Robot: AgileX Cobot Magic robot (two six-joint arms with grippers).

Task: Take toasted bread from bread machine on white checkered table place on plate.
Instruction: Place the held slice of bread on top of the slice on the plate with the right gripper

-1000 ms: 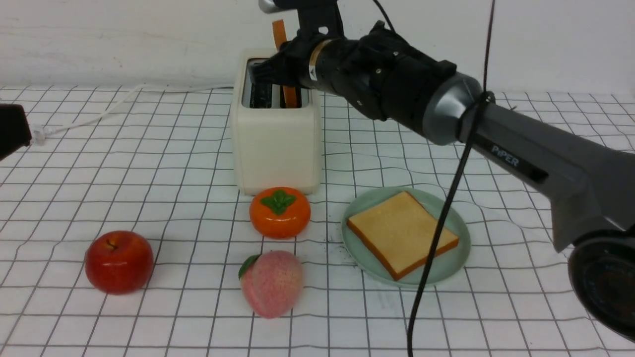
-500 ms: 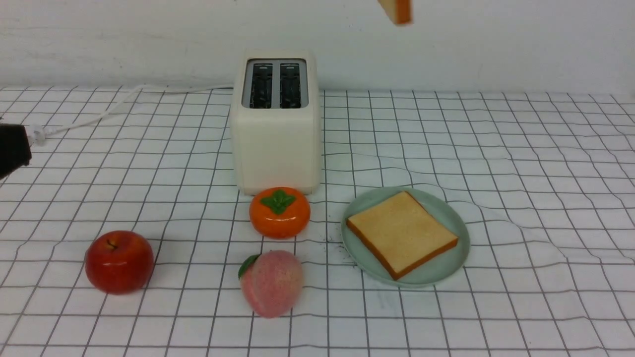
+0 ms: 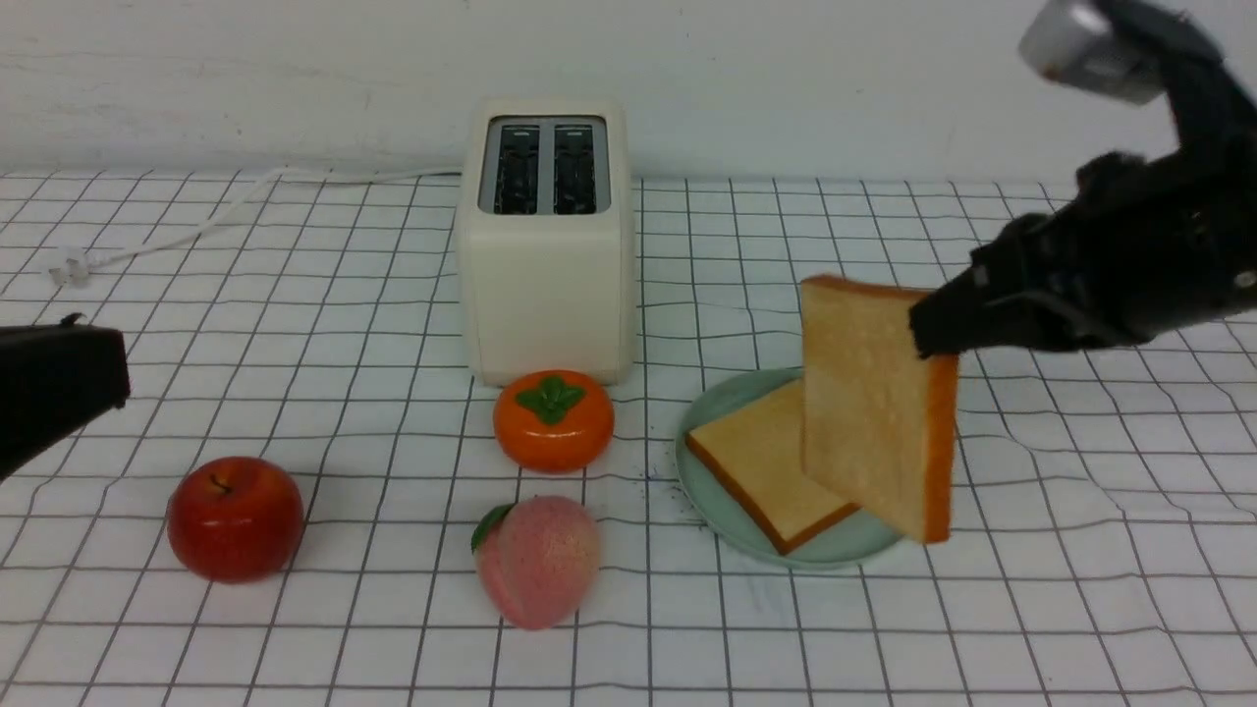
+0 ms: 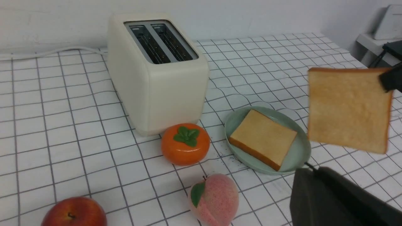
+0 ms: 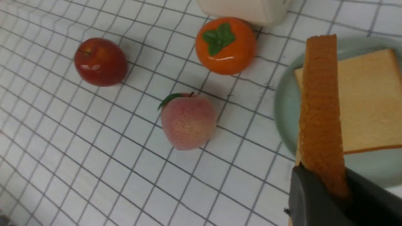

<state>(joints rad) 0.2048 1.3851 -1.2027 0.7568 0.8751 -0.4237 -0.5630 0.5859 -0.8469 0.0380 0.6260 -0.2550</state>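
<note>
Golden-tan square toast slice [image 3: 756, 462] flat on mint-green round plate [image 3: 697, 491], second slice [image 3: 864, 403] upright in air over it, cream two-slot toaster [image 3: 545, 295] empty, all on white checkered cloth table [image 3: 295, 324].

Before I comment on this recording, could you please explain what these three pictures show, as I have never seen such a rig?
This is a robot with two arms, each ending in a gripper. The front view looks forward from between the arms; the other two pictures come from cameras on the left and right wrists. On the white checkered table stand a cream toaster with both slots empty, an apple, a persimmon, a peach and a mint-green plate. One slice of toasted bread lies flat on the plate. The right gripper is shut on a second slice, holding it upright by a top corner above the plate. The left gripper shows as a dark shape at the left of the front view; its shut fingers also show at the lower right of the left wrist view.
</note>
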